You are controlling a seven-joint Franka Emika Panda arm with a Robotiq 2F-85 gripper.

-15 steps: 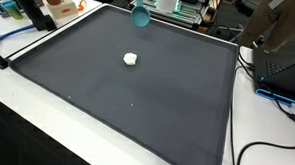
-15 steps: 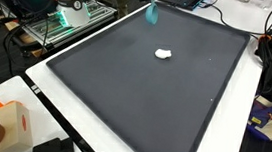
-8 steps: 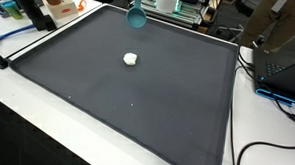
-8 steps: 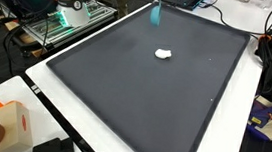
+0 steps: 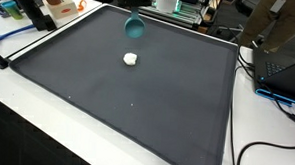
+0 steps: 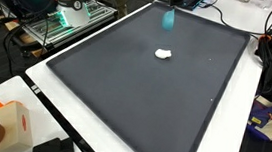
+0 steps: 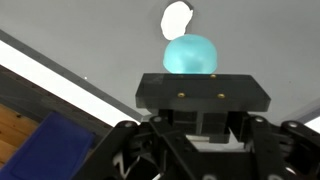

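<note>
Nearest in wrist view, black claw [image 7: 200, 85], closed on the teal scoop; cannot tell whether fingers apart or together. Just beyond, teal scoop [image 7: 190, 53], blurred, hanging above dark-matted desk [image 5: 177, 104], now closer to small white lump [image 5: 130, 59] than a second ago.

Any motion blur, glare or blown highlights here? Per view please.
In exterior view 2 the teal object is smeared and soft-edged, in exterior view 1 fairly clear, while in both the white lump is sharp and the dark mat shows no glare. In the wrist view the teal object is crisp but the white lump is blown out.
</note>
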